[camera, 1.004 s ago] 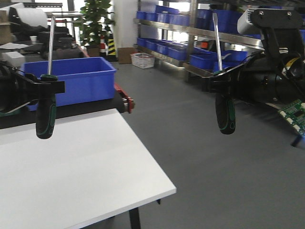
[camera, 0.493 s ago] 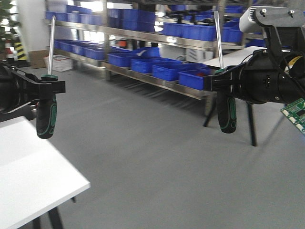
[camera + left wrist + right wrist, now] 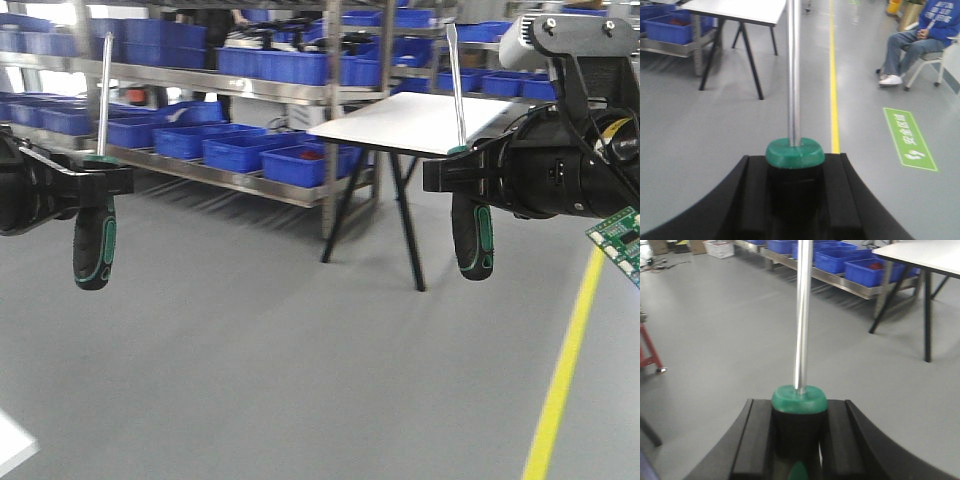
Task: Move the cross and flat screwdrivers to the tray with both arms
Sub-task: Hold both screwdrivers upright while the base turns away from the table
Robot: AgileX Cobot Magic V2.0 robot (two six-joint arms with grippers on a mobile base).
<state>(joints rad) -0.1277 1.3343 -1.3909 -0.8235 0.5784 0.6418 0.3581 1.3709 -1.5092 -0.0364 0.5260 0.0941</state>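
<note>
Two alike screwdrivers with black-and-green handles and long silver shafts hang upright in the air. My left gripper [image 3: 95, 180] is shut on the top of one screwdriver [image 3: 95, 245], shaft pointing up. My right gripper [image 3: 462, 175] is shut on the other screwdriver [image 3: 472, 240] the same way. In the left wrist view the green collar of the screwdriver [image 3: 795, 152] sits clamped in the left gripper [image 3: 795, 185]. In the right wrist view the screwdriver [image 3: 799, 399] is clamped in the right gripper [image 3: 799, 432]. I cannot tell cross from flat. The tray is out of view.
Metal shelving [image 3: 250, 90] with several blue crates lines the back. A white table [image 3: 400, 125] on black legs stands ahead. A yellow floor line [image 3: 565, 370] runs at right. A seated person [image 3: 920, 40] shows in the left wrist view. A white table corner [image 3: 10, 440] peeks in at bottom left.
The scene has swept leftward across the front view: the blue crate and all but a corner of the near white table left the frame, and shelving and another table came in. Both grippers keep their screwdrivers.
</note>
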